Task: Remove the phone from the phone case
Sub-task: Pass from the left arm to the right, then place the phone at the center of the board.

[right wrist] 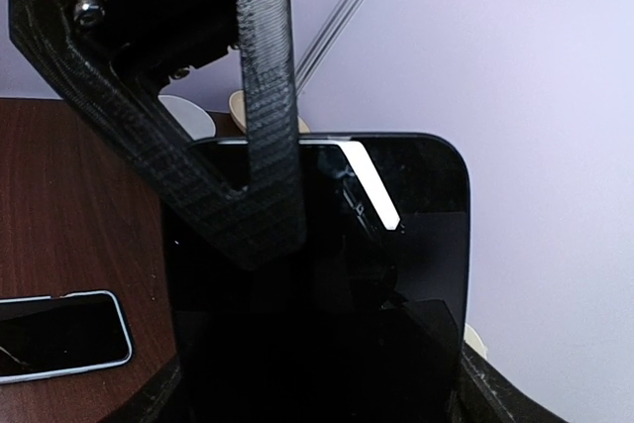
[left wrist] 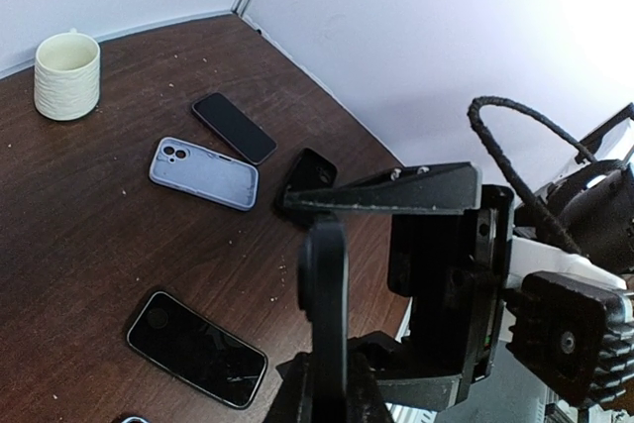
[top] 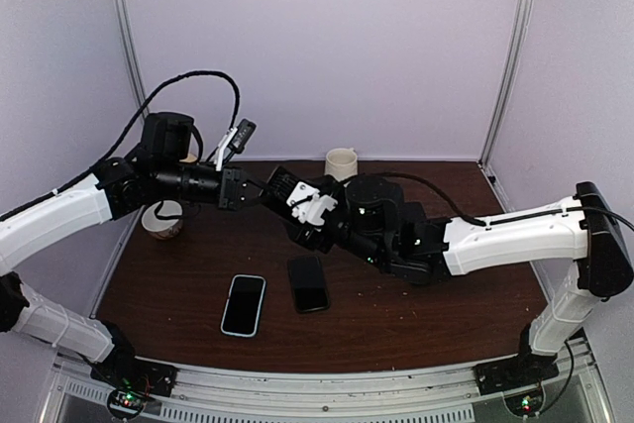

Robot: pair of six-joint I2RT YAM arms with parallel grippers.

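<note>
A black phone in its black phone case [top: 280,186] hangs in the air above the middle of the table, between both grippers. My right gripper [top: 294,199] spans its width, a finger against each side, and the dark screen [right wrist: 396,245] fills the right wrist view. My left gripper [top: 250,190] is shut on its upper edge, and one of its fingers [right wrist: 267,96] crosses the screen. In the left wrist view the case shows edge-on [left wrist: 325,274] between the shut fingers. I cannot make out the seam between phone and case.
A cream mug [top: 342,162] stands at the back and a bowl [top: 163,220] at the left. On the table lie a phone in a light blue case [top: 244,304] and a black phone [top: 308,284]. The left wrist view also shows an empty light blue case [left wrist: 204,172].
</note>
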